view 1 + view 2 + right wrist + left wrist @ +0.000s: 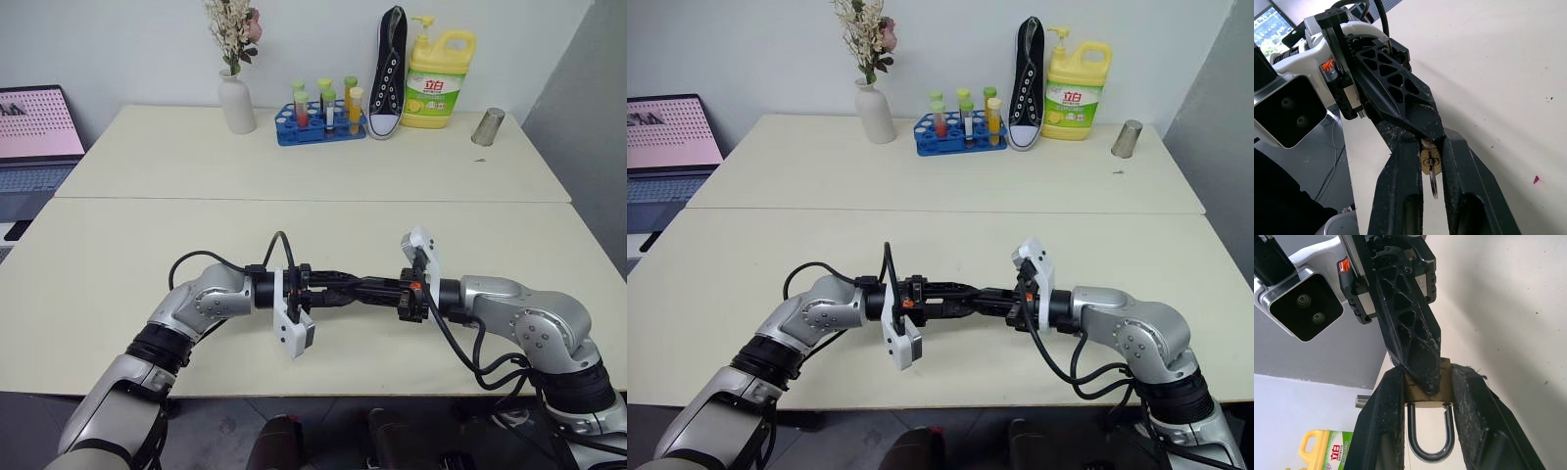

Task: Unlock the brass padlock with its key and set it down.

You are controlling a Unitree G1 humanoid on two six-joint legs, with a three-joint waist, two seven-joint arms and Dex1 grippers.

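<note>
Above the near edge of the cream counter (196, 245) the two tools meet tip to tip. The left tool (1425, 396) is clamped on the brass padlock (1420, 399), its silvery shackle hanging free between the fingers. The right tool (1431, 161) has closed on the padlock's body (the key's head free between the fingers), right at the left tool's tips.

The setting looks like a robotics lab or test room set up in an office. Two plain cream tables (147, 245) stand pushed together against a bare white wall, with a laptop (34, 137) at one side. Along the back sits an odd mix of props: a vase of dried flowers (235, 93), a rack of coloured test tubes (318, 117), a black sneaker (390, 69), a yellow detergent bottle (438, 83) and a metal cup (488, 127).
</note>
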